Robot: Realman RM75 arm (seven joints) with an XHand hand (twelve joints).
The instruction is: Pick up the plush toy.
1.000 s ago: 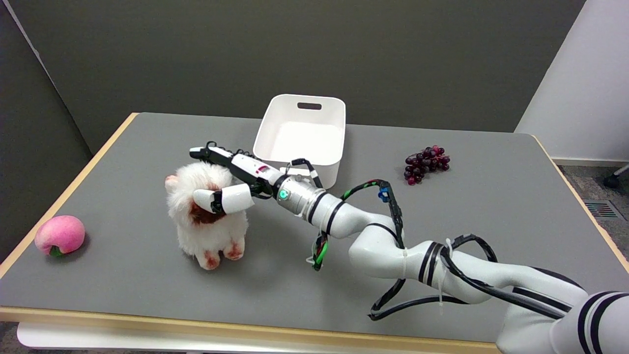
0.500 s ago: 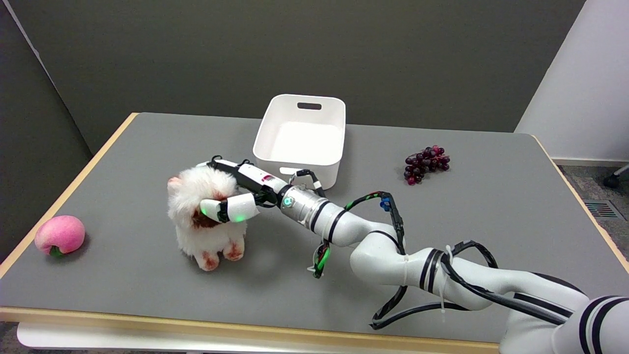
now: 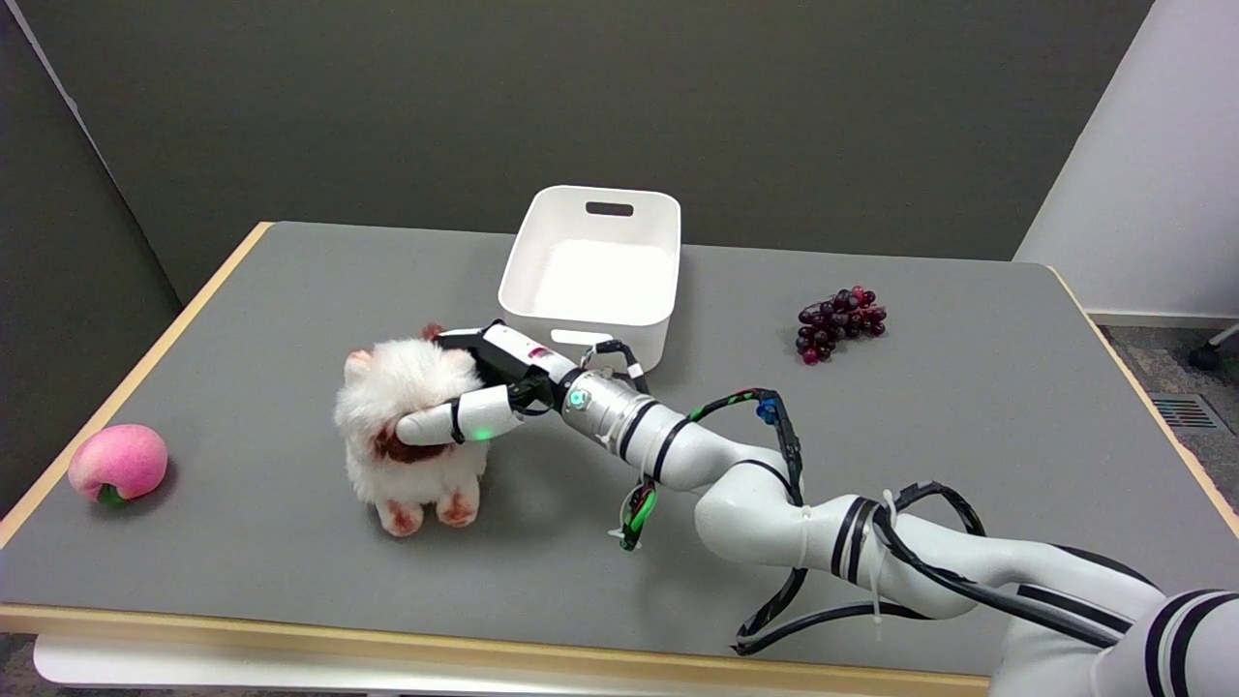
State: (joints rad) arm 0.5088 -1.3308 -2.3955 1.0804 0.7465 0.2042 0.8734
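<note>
Grasp stage reached: right hand (image 3: 484, 387) wrapped round head of plush toy (image 3: 411, 431), thumb across front, fingers behind. Toy upright, feet seemingly on table (image 3: 290, 561), between peach (image 3: 117, 463) and bin (image 3: 592, 271). Lift not yet done.

Table (image 3: 290, 281): toy (image 3: 411, 426), peach (image 3: 116, 463), bin (image 3: 592, 266), grapes (image 3: 840, 321).

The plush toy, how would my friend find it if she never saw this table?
Start at the white bin at the grey table's far side, then come nearer and leftward. The plush toy stands there with the right hand wrapped around it. It is fluffy and white with reddish patches, unlike the smooth pink peach.
</note>
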